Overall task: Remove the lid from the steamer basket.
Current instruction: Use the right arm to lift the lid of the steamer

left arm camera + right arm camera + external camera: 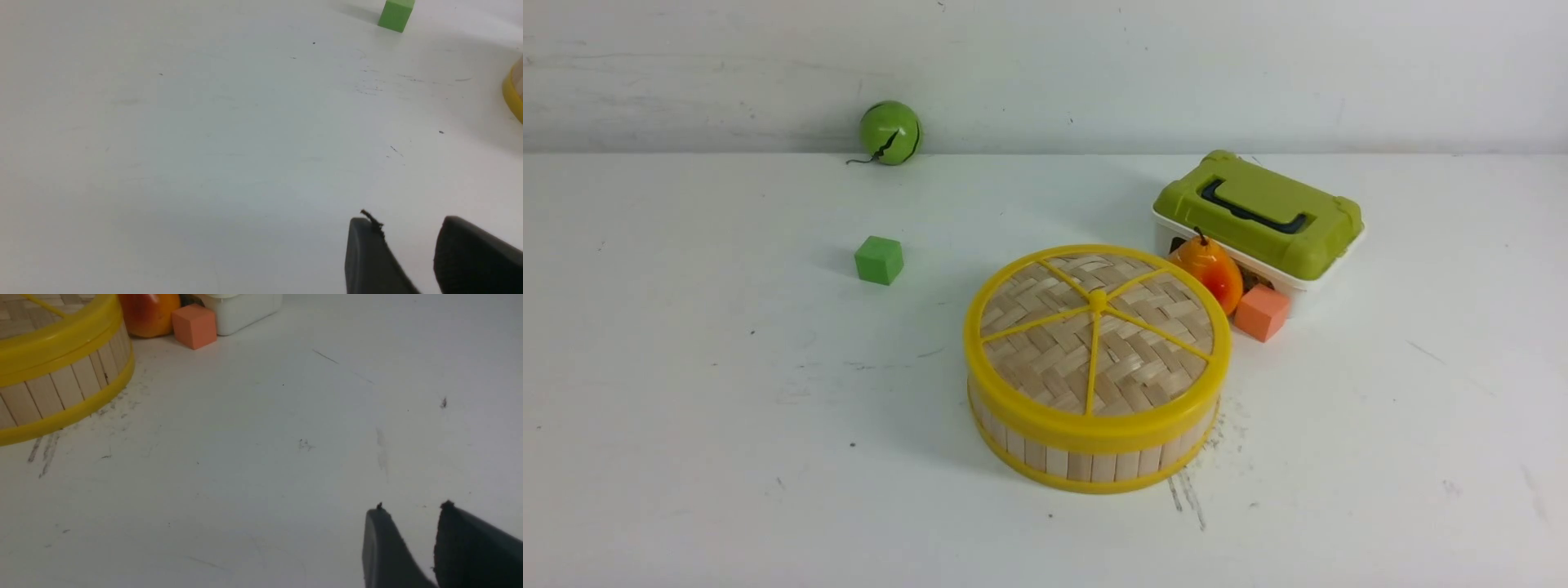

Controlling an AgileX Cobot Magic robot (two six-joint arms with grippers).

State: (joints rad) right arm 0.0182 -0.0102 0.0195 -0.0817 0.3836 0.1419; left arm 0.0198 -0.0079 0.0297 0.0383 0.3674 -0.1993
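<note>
The steamer basket stands on the white tabletop. The lid lies flat on the basket's top rim and closes it fully, its yellow spokes meeting at the small centre knob. Nothing touches the lid from above.

Behind the basket and to its right sits a white box with an olive-green cover. An orange-red toy fruit stands between this box and the basket, just beside the basket's rim; whether they touch cannot be told. An orange cube rests right of the basket, close against the fruit. A green cube lies to the left of the basket and a little behind it, apart from it. A green ball lies far behind the basket on the same side, at the back wall.

Neither arm shows in the front view. The left gripper hangs over bare tabletop to the left of the basket, with only a sliver of the basket's yellow rim at the edge of its view. Its dark fingers stand a narrow gap apart and hold nothing. The right gripper is low over the tabletop to the right of the basket, apart from it. Its fingers are likewise parted by a narrow gap and empty.
</note>
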